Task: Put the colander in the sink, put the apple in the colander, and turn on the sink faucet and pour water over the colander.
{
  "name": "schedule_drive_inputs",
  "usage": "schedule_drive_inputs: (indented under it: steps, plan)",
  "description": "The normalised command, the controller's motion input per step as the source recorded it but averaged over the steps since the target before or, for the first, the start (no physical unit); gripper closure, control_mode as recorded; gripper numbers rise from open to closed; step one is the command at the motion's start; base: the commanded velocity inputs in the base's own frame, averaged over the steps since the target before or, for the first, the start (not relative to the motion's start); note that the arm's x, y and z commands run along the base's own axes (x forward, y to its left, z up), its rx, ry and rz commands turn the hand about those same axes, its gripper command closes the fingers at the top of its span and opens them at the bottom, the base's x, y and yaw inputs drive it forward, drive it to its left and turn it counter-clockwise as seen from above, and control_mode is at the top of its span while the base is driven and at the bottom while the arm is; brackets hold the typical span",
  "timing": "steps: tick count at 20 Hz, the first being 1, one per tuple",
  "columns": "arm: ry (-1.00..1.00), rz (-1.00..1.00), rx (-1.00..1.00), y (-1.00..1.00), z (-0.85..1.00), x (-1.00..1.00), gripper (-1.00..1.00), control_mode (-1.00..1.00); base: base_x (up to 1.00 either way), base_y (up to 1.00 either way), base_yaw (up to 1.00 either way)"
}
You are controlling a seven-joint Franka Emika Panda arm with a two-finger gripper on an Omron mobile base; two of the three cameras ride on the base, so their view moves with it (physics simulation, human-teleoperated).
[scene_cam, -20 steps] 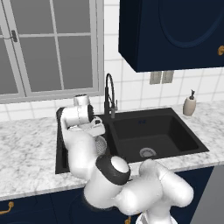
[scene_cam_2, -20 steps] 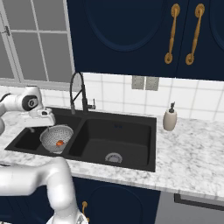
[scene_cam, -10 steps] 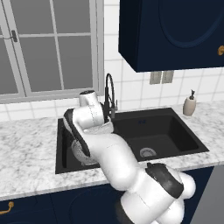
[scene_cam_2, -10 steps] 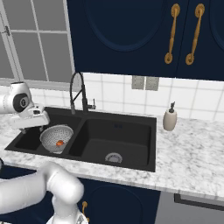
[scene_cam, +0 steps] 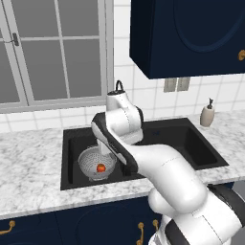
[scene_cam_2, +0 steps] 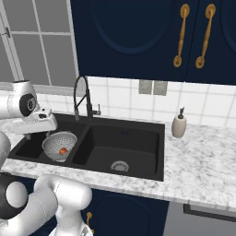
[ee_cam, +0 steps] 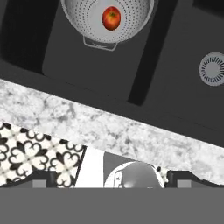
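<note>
A white-grey marble counter (scene_cam_2: 203,173) under navy cabinets (scene_cam_2: 138,37) and a window (scene_cam: 52,48) carries the black double-basin sink (scene_cam_2: 131,120). The colander (scene_cam_2: 60,145) sits in the left basin with the apple (scene_cam_2: 62,150) inside it. The right basin lies bare around its silver drain (scene_cam_2: 119,165). The gooseneck faucet (scene_cam_2: 83,99) rises behind the divider; in the left base view the arm hides most of it. The gripper (ee_cam: 112,177), fingertips wide apart and holding nothing, seems to hang above the counter's front edge. A soap dispenser (scene_cam_2: 179,124) stands well right.
</note>
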Motion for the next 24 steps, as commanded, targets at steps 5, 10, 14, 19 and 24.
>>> schedule_drive_inputs:
  steps: [5,10,14,19,24]
  plan:
    - [-0.25,-0.2,-0.12,-0.33,0.42,0.0,-1.0,-1.0,0.0,0.0,0.0]
    - [-0.47,-0.16,-0.09,-0.28,0.32,0.02,-1.0,-1.0,0.0,0.0,0.0]
    - [-0.25,-0.2,-0.01,-0.35,0.38,0.15,-1.0,-1.0,0.0,0.0,0.0]
    - [-0.04,-0.2,0.0,-0.23,0.27,0.38,-1.0,-1.0,0.0,0.0,0.0]
    - [-0.12,-0.07,0.0,-0.18,0.04,0.53,-1.0,-1.0,0.0,0.0,0.0]
